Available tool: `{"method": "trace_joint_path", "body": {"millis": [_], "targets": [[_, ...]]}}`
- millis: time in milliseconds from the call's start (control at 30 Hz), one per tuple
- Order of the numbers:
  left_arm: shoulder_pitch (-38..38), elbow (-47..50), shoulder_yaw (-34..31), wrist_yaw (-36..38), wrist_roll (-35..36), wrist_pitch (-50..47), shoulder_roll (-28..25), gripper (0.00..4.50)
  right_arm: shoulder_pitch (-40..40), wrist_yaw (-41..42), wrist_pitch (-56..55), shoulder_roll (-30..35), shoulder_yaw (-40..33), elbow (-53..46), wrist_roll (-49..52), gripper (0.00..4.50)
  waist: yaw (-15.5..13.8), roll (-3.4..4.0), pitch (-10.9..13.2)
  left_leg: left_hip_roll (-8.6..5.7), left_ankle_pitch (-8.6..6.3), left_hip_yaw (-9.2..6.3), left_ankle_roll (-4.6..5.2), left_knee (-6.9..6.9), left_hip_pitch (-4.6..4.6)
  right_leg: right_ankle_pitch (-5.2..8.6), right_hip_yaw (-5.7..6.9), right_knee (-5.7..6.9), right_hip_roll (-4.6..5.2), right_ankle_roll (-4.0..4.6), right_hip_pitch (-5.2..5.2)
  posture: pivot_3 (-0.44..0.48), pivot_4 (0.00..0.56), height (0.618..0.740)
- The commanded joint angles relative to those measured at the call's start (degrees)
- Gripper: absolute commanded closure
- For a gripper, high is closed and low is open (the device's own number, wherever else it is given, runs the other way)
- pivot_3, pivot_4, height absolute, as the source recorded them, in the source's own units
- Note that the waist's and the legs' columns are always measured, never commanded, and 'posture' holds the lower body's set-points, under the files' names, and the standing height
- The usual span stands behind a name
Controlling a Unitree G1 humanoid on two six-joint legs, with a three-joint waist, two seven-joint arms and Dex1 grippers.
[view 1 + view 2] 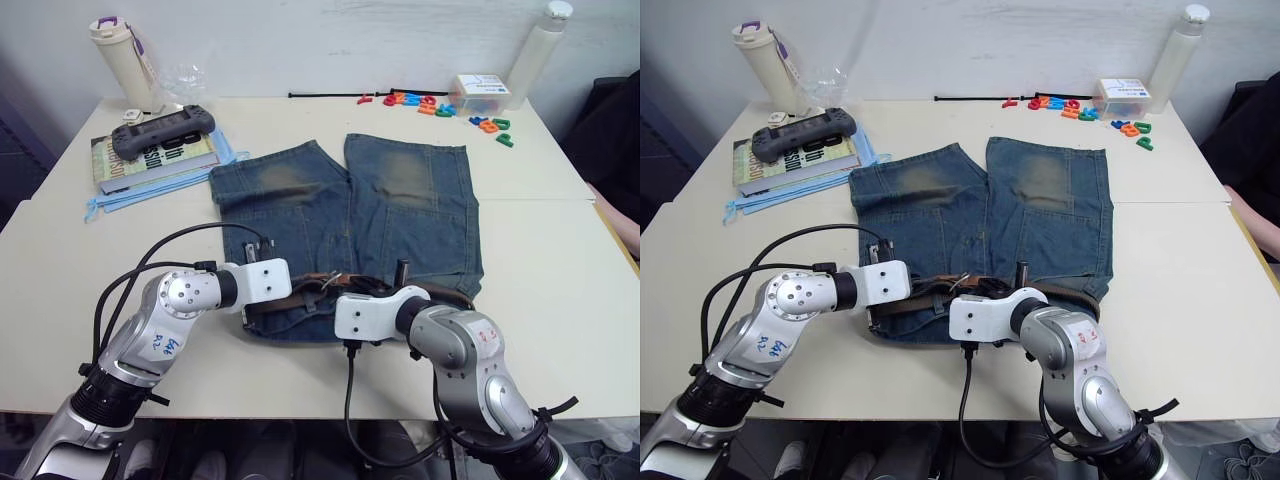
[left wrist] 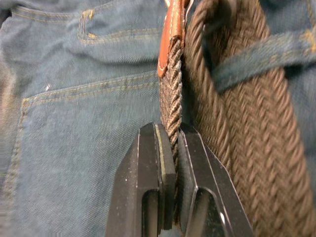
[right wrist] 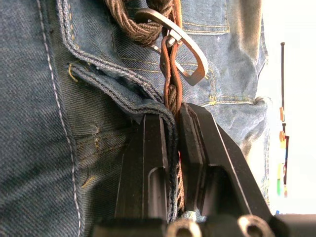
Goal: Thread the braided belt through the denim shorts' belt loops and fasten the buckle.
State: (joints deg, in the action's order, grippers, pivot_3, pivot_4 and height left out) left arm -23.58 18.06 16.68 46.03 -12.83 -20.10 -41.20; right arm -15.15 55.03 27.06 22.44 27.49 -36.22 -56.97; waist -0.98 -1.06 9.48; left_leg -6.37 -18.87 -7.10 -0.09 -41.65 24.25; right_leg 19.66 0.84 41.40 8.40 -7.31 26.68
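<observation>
**Both ends pinched, buckle still unfastened**

I have the shorts (image 1: 345, 215) lying flat in the middle of the worktop (image 1: 560, 290), waistband toward the near edge, legs pointing to the far edge. The belt (image 2: 247, 118) runs along that waistband and in the left wrist view passes under a loop (image 2: 256, 59), so I judge the threading largely done and the fastening the step in hand.

To do it well, I would bring the tip end squarely to the frame, keep both strap ends taut and level, and avoid dragging denim along with the strap.

The left gripper (image 2: 174, 163) has its jaws closed edge-on over a braided strap end with a tan leather tab, just beside the threaded run. The right gripper (image 3: 170, 133) has its jaws almost together, clamped on the strap end right below the buckle (image 3: 185, 47); a fold of waistband edge sits in that pinch too, which could snag. The silver frame stands free beyond the fingertips.

Farther off, near the far left corner, lie a book (image 1: 150, 160) and a bottle (image 1: 122, 60).
</observation>
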Motion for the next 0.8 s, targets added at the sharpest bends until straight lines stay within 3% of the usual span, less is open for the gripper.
{"method": "trace_joint_path", "body": {"millis": [33,400,800], "targets": [[-1.3,0.92,0.68,0.81,-2.43,3.22,-1.5,4.5,-0.87,0.1,-2.48,0.3,-0.11,-0.35,-0.5,4.49,0.02,-0.01,0.01,0.0,0.0,0.0,0.0,-0.01,0.0,0.0,0.0,0.0,0.0,0.0,0.0,0.0,0.15,0.654],[-3.64,-0.38,1.56,0.93,-3.15,3.84,2.96,4.5,-1.25,0.66,-5.23,-0.54,-0.57,0.88,-0.38,4.49,0.07,-0.05,0.02,-0.01,-0.04,0.01,0.02,-0.25,0.06,0.01,0.01,0.1,-0.03,0.0,0.0,0.0,0.15,0.654],[-2.28,-0.6,-1.31,2.28,-3.58,4.79,-0.4,4.5,-1.6,-0.18,-4.12,-1.65,-2.98,1.44,-1.2,4.49,1.01,-0.06,0.03,0.02,-0.06,-0.01,0.0,-0.38,0.06,0.04,-0.01,0.23,-0.04,0.05,0.0,0.0,0.15,0.654]]}}
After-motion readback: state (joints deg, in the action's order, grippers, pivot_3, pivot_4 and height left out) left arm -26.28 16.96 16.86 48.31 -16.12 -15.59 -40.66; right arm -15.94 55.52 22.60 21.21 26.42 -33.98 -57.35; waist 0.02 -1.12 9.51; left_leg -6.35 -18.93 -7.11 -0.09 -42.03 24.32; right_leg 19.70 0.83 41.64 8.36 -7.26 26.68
